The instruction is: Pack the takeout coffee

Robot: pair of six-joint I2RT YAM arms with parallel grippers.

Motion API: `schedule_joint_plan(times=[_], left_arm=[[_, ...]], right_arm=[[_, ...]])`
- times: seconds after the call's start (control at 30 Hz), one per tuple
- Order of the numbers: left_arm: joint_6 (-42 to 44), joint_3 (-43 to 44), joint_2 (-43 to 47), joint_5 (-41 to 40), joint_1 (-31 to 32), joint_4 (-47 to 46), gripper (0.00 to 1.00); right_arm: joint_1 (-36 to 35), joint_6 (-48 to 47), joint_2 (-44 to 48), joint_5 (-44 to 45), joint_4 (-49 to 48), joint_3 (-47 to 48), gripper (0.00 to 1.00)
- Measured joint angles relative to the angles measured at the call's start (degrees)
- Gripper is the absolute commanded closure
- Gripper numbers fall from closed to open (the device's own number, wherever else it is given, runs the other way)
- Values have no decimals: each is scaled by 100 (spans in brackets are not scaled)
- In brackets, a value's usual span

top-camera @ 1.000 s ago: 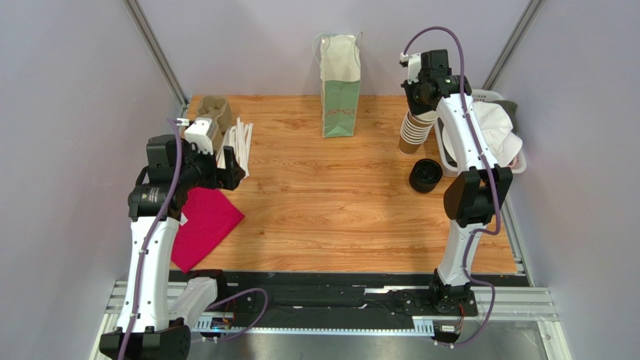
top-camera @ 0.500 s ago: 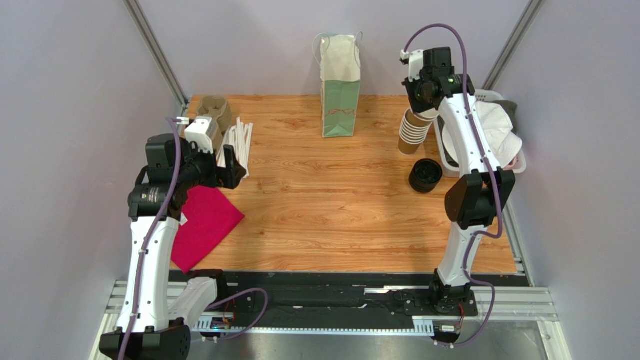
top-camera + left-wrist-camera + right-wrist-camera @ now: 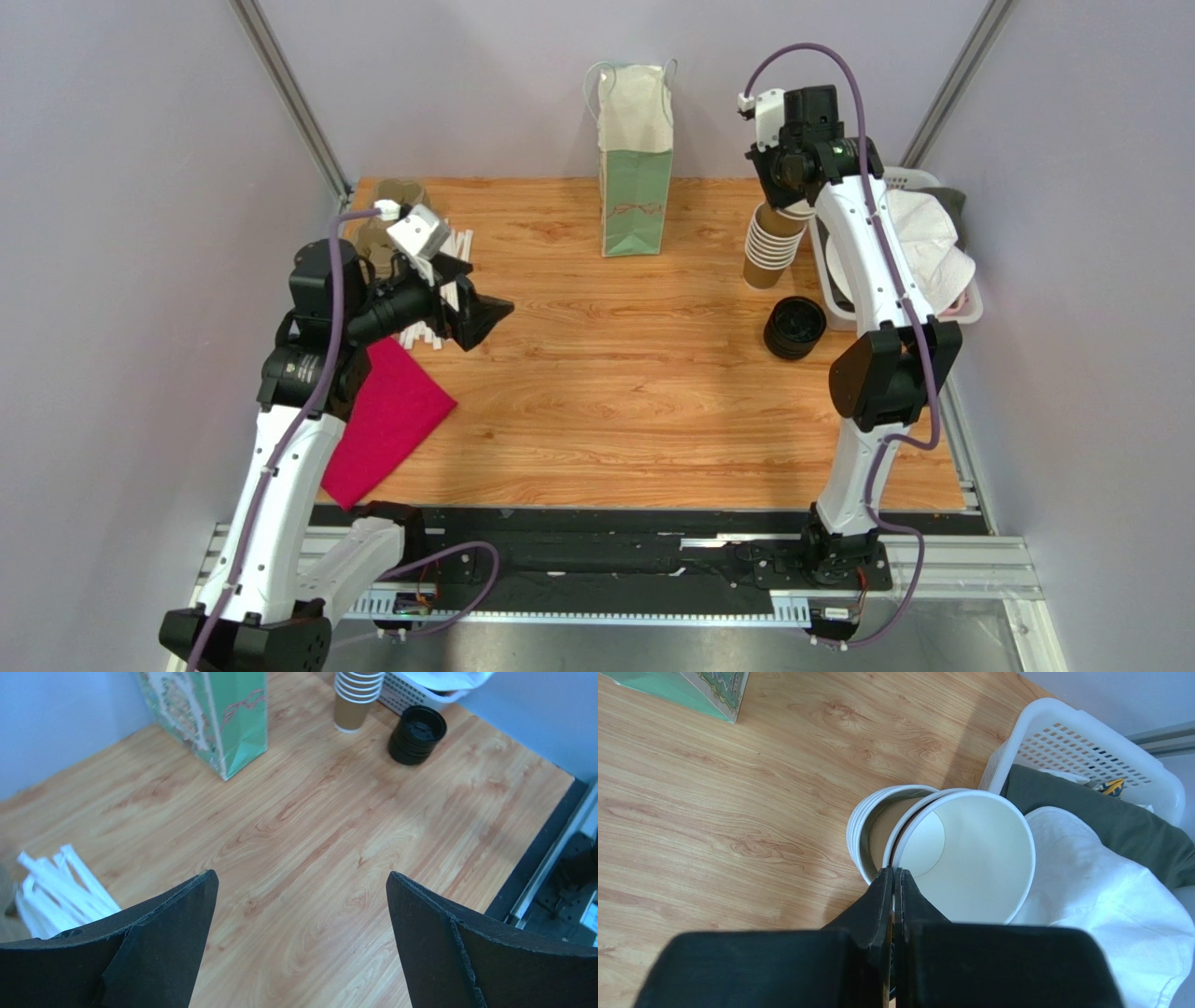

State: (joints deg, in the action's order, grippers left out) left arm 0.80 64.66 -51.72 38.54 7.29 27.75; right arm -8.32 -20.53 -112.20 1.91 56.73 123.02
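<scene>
You get the whole surface [image 3: 631, 406] from high above its near edge. Your left wrist view looks far across it. The right wrist view sits close over the cup stack [image 3: 876, 824], which all three views share.

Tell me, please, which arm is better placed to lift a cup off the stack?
Right: the right pincer is shut on the rim of the top cup, at the stack; the left pincer hangs open across the table, near the straws.

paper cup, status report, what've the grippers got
Left gripper open, empty. Right gripper shut on rim of lidless paper cup, askew over the cup stack. Black lids beside stack, green bag upright; nothing between.
</scene>
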Motion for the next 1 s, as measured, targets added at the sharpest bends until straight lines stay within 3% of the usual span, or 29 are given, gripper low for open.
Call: schedule_joint_plan(times=[0.37,0.63,0.77,0.87,1.0], left_arm=[[1672,-588,-297,229,1141,-837,1],[4817,-1451,-726,39,2942,-2535,6],[6120,-1390,-2081,17,3416,-3748,24],[6754,-697,-3552,-61,3585,-4586,36],[7423,437,-5381,-280,3707,-5851,42]], right_arm=[[-286,-494,2,422,11,15,100],[-313,-595,2,452,55,114,100],[-313,-614,0,450,68,114,100],[-313,-627,-2,450,76,114,100],[-313,-634,-11,448,96,114,100]])
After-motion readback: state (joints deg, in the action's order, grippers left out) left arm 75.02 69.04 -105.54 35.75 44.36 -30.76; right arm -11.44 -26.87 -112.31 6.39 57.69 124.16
